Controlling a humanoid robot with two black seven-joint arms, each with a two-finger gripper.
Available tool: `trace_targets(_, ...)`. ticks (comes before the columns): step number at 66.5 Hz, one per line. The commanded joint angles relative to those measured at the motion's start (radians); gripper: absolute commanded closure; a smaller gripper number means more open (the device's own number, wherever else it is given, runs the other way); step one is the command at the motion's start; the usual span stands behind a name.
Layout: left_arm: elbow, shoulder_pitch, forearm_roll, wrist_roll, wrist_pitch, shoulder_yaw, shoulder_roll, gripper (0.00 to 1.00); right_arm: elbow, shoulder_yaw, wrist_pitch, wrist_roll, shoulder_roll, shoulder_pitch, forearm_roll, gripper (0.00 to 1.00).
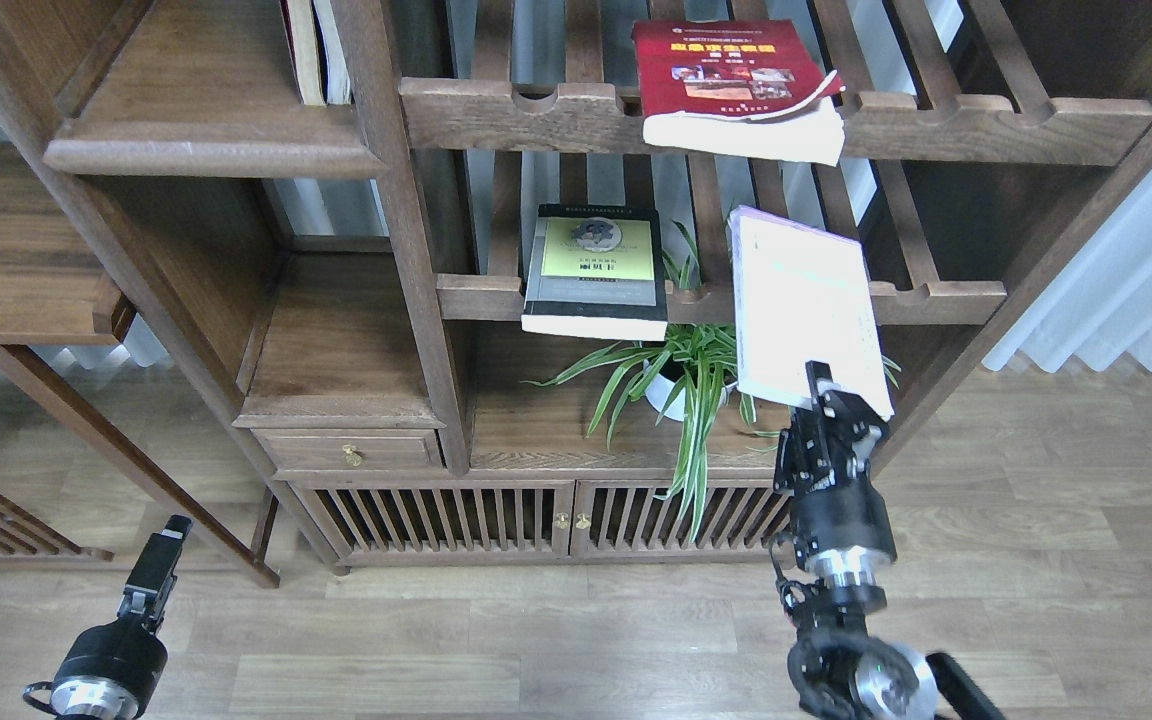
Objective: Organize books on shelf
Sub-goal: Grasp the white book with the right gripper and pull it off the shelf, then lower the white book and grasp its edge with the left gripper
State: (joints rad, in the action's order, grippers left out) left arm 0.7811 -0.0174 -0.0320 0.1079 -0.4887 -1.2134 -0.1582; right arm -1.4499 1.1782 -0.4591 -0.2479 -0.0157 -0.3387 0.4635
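Books lie in three places. Red book [736, 85] rests flat on the upper slatted rack [986, 125] at 12 o'clock, its page block overhanging the notched front rail and its cover corner curling up. Black book [596, 270] lies flat on the lower rack [936, 300], just right of the upright post, also overhanging the rail. White book [804, 305] is held at 2 o'clock, tilted, its upper end near the lower rail and in front of the plant [681, 375].

Right claw [829, 392] is clenched on the white book at the lower edge, fingers pinching cover and pages together. Left claw [166, 545] hangs low at 8 o'clock, well apart from all books; the fingers cannot be told apart, so whether it is open or closed cannot be told, but it holds nothing.

Shelf [206, 150], the solid plank with rounded lip, sits at 10 o'clock and already carries upright volumes [316, 50] at its right end.

Handling, as judged:
- All three are paperbacks: flexible covers, probably smooth and prone to slip.
- White book is thin and likely light; gripped at one edge, the free end may sag or swing.
- Red book is thick and likely the heaviest. Grip near the spine, not the loose page edge.
- Black book: take the overhanging front edge, pinching the full thickness.
- Plant leaves may snag a low-carried book.
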Motion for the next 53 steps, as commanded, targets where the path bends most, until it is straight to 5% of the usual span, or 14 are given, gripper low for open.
trace_targets(1,0.000,-0.013,0.000,0.004,0.000,0.060,-0.001,0.00,0.002,-0.072,-0.030,0.074,-0.056,-0.091,-0.002,0.95)
trace_targets(2,-0.008,-0.015,0.000,0.007,0.000,0.104,-0.001,0.00,0.009,-0.116,-0.030,0.132,-0.075,-0.120,-0.006,0.95)
trace_targets(8,-0.046,-0.016,-0.005,0.006,0.000,0.161,0.000,0.00,0.032,-0.144,-0.030,0.185,-0.078,-0.135,-0.020,0.95)
trace_targets(25,0.023,-0.006,-0.077,-0.024,0.000,0.250,-0.010,0.00,0.105,-0.187,-0.030,0.246,-0.076,-0.120,-0.100,0.94)
trace_targets(38,0.179,-0.013,-0.259,-0.175,0.000,0.272,-0.084,0.00,0.190,-0.233,-0.030,0.309,-0.073,-0.082,-0.123,0.93)
trace_targets(53,0.287,-0.004,-0.341,-0.178,0.000,0.440,-0.181,0.00,0.278,-0.321,-0.030,0.366,-0.029,-0.039,-0.128,0.93)
